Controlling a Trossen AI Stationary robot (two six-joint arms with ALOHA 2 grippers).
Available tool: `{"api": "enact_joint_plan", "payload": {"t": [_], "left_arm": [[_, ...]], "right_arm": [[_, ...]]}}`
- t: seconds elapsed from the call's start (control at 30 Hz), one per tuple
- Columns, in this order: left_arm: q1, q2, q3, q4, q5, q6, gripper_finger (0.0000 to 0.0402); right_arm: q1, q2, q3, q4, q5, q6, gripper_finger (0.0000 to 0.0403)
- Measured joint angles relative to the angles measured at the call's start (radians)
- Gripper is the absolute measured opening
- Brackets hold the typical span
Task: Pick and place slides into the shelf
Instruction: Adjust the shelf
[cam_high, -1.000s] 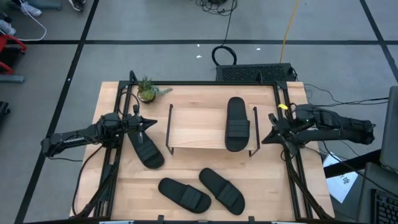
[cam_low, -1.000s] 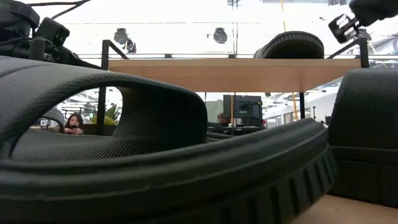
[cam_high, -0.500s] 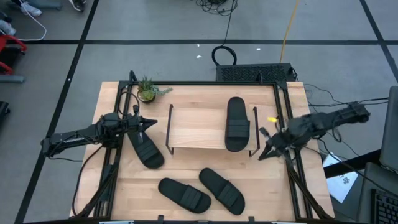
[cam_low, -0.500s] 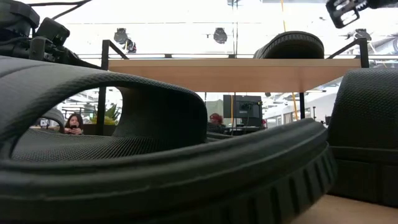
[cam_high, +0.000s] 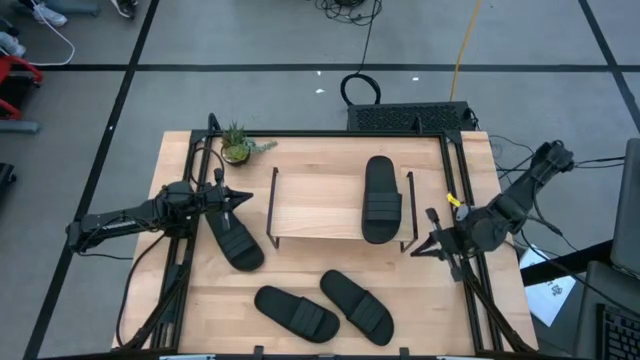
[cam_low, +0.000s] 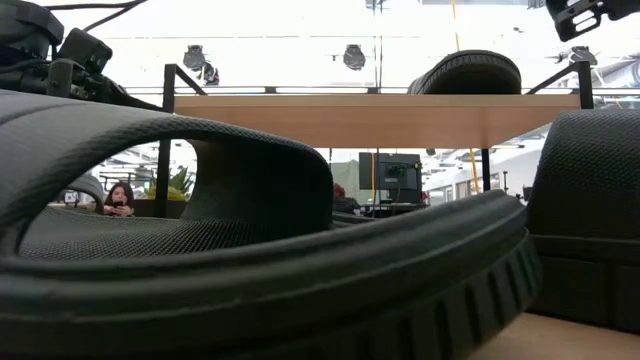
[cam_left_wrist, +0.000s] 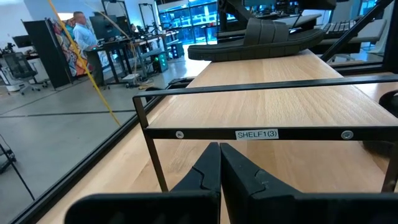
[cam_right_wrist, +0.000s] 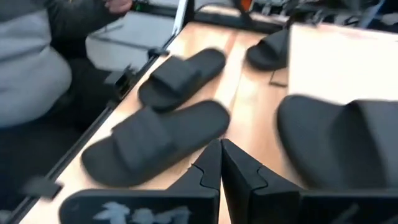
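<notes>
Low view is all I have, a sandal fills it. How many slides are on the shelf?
Observer: One slide, on the right half of the shelf.
Operator: The other three?
Observer: On the table: one left of the shelf, two in front.
Operator: Right gripper?
Observer: Right gripper is shut and empty, just off the shelf's right end.
Operator: Left?
Observer: Left gripper is shut, beside the shelf's left end.
</notes>
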Motion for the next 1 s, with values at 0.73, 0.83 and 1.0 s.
{"api": "enact_joint_plan", "payload": {"t": [0.73, 0.83, 1.0], "left_arm": [[0.000, 0.000, 0.000, 0.000, 0.000, 0.000, 0.0003], [0.000, 0.000, 0.000, 0.000, 0.000, 0.000, 0.0003], [0.000, 0.000, 0.000, 0.000, 0.000, 0.002, 0.0003]], "right_arm": [[0.031, 0.033, 0.001, -0.252, 0.133, 0.183, 0.0000], [0.031, 0.033, 0.001, -0.252, 0.147, 0.182, 0.0000], [0.031, 0.033, 0.001, -0.276, 0.166, 0.181, 0.0000]]}}
